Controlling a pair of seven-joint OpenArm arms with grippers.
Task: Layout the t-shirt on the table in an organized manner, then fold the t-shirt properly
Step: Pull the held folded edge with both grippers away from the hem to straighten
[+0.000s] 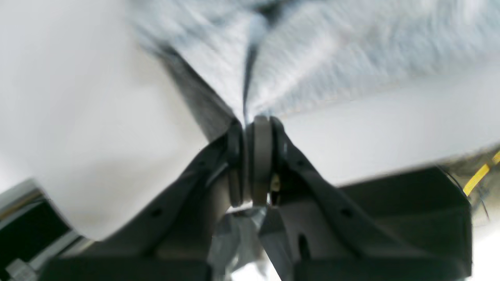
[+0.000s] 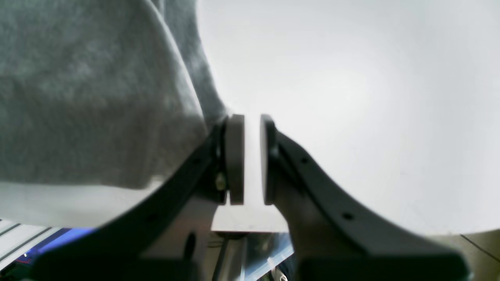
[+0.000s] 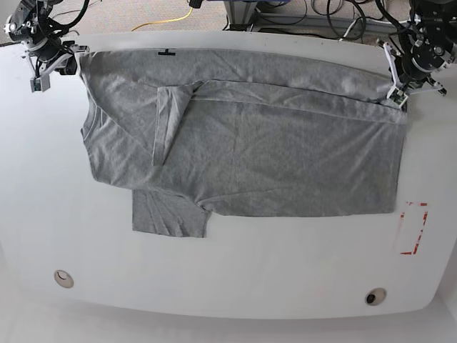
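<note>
Nearest you in the base view, the worktop [image 3: 228, 293] carries two small round grommets [image 3: 63, 278], one toward each near corner, and a red tape rectangle [image 3: 413, 229] on the side of your left jaws. Nothing sits inside that rectangle.

Beyond them the t-shirt [image 3: 271, 157] lies spread flat on the worktop, stretched between your two sets of jaws, with one sleeve sticking out toward the near edge and the other folded in over the body. No lettering can be read on the face that shows; a small black mark sits at the cloth's far edge, too small to make out.

At the far edge, your left jaws [image 1: 250, 128] are closed on a corner of the t-shirt. The left wrist view shows the cloth fanning out in tight creases from between the pads, though that view is blurred. The base view shows only that this gripper sits at the shirt's far corner.

Your right jaws [image 2: 252, 160] stand nearly closed, with a narrow gap between the pads and bare white worktop showing through it. They hold nothing. The grey cloth lies just beside the outer face of one finger.
</note>
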